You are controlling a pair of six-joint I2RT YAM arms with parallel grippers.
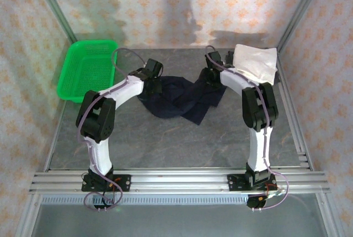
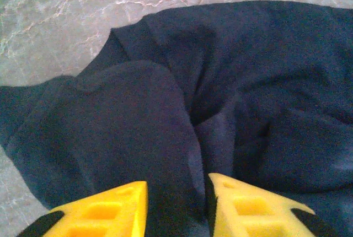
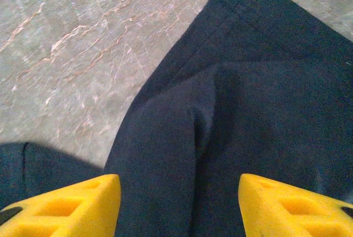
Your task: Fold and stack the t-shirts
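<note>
Seen from above, a green basket [image 1: 88, 70] sits at about ten o'clock on the grey table [image 1: 165, 143], its rim hanging past the table's left edge. Just to its right the left gripper [image 2: 177, 184] is down on the near-left part of the navy t-shirt [image 1: 182, 100], which lies crumpled and unfolded near the middle of the table, a little toward twelve o'clock. In the left wrist view a raised fold of that dark cloth runs up between the yellow fingers [image 2: 118, 206], but the jaws are still open, not pinched on it. The rest of the shirt spreads toward twelve and three o'clock, with bare table at ten to eleven. The right gripper [image 3: 179, 177] hangs over the shirt's right part with its jaws spread wide. A soft crease lies between them, touching neither finger, and a hem runs off toward one o'clock. The white t-shirt [image 1: 255, 63] lies folded in a rough square at about two o'clock, near the back right corner, close behind the right arm.
</note>
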